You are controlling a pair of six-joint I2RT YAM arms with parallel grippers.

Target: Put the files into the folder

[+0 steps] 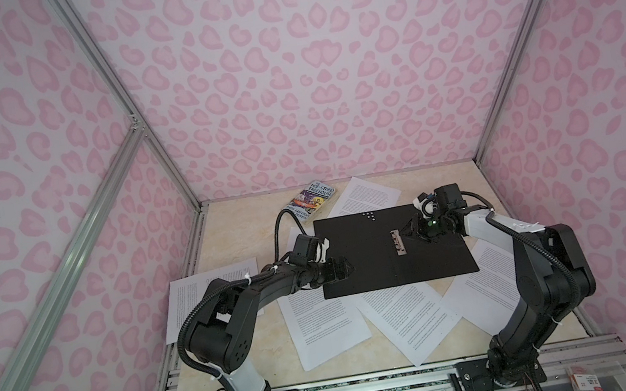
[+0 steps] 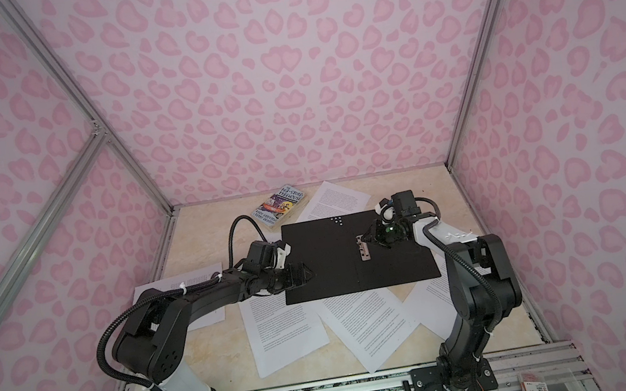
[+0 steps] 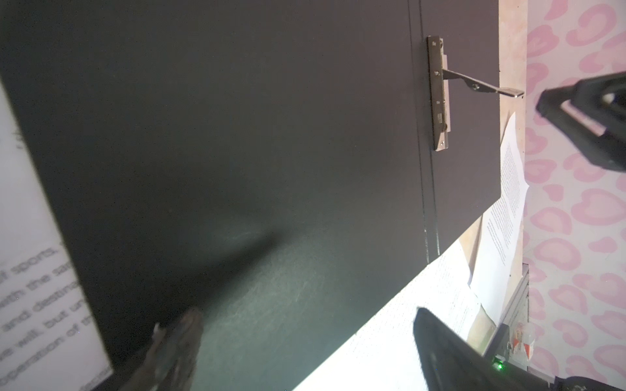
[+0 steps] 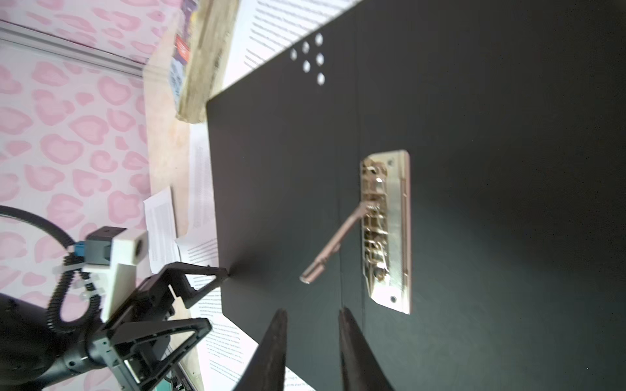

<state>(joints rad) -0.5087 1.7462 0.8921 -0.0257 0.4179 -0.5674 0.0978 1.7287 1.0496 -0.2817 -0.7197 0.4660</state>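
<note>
Status: early, prep stage only. The folder (image 1: 375, 254) lies open and flat mid-table, black inside up, on top of some of the sheets. The spine clip (image 1: 397, 243) has its lever (image 4: 333, 245) standing up off the face, so I'd judge it open and ready to load.

No files (image 1: 322, 325) are in yet. All the ones I can see lie loose on the table (image 1: 252, 365) around the folder: front, both sides, one at the rear beside the book (image 1: 310, 201). All the loading is left to do.

- right gripper (image 4: 312, 309): over the folder just short of the lever tip, jaws a narrow gap apart, nothing between them.
- left gripper (image 3: 305, 325): jaws wide and empty at the folder's left edge, one finger (image 4: 222, 270) touching that edge.

Hard to tell:
- Sheet count: several run under the folder, two sit partly behind the arms.
- Whether the left finger presses the folder down or just rests on it.
- Outer cover: face down, not visible.
- Clip mechanism: too small in both top views.
</note>
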